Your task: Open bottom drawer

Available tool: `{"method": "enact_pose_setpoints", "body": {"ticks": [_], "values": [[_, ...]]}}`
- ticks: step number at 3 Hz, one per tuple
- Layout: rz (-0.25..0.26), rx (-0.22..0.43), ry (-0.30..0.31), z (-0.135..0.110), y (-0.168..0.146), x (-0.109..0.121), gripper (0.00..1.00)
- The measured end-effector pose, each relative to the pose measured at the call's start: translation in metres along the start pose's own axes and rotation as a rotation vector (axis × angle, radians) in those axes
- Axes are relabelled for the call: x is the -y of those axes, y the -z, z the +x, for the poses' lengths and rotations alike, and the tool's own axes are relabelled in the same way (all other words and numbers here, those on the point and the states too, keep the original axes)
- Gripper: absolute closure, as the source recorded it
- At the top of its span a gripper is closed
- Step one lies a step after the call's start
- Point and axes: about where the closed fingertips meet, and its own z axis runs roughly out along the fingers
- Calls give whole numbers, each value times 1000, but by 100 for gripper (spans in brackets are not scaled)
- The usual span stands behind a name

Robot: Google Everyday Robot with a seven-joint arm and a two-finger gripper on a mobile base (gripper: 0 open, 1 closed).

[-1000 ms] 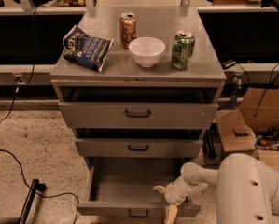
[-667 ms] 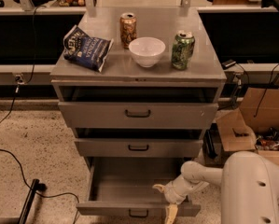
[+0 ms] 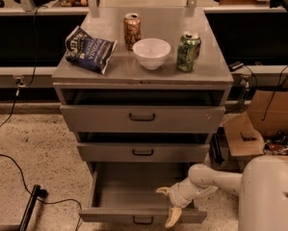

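The grey cabinet has three drawers. The bottom drawer (image 3: 115, 215) is pulled well out, its inside bare and its dark handle (image 3: 142, 220) at the lower frame edge. My gripper (image 3: 167, 205) reaches in from the right on a white arm (image 3: 216, 177). It sits at the right part of the drawer's front panel. One cream finger (image 3: 173, 217) hangs down over the front panel, the other (image 3: 162, 191) points left over the drawer's inside. The fingers stand apart, with the panel's top edge between them.
The top drawer (image 3: 142, 116) and middle drawer (image 3: 142, 151) stand slightly out. On the cabinet top lie a chip bag (image 3: 89, 49), a brown can (image 3: 132, 31), a white bowl (image 3: 151, 53) and a green can (image 3: 188, 51). Cardboard boxes (image 3: 259, 124) stand right; cables (image 3: 13, 170) cross the floor left.
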Motion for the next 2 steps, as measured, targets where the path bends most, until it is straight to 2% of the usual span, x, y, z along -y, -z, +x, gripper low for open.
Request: {"method": "enact_pose_setpoints", "body": {"ticks": [1, 2], "values": [[75, 4, -15, 4, 15, 18, 39], [69, 6, -15, 3, 12, 17, 62]]}}
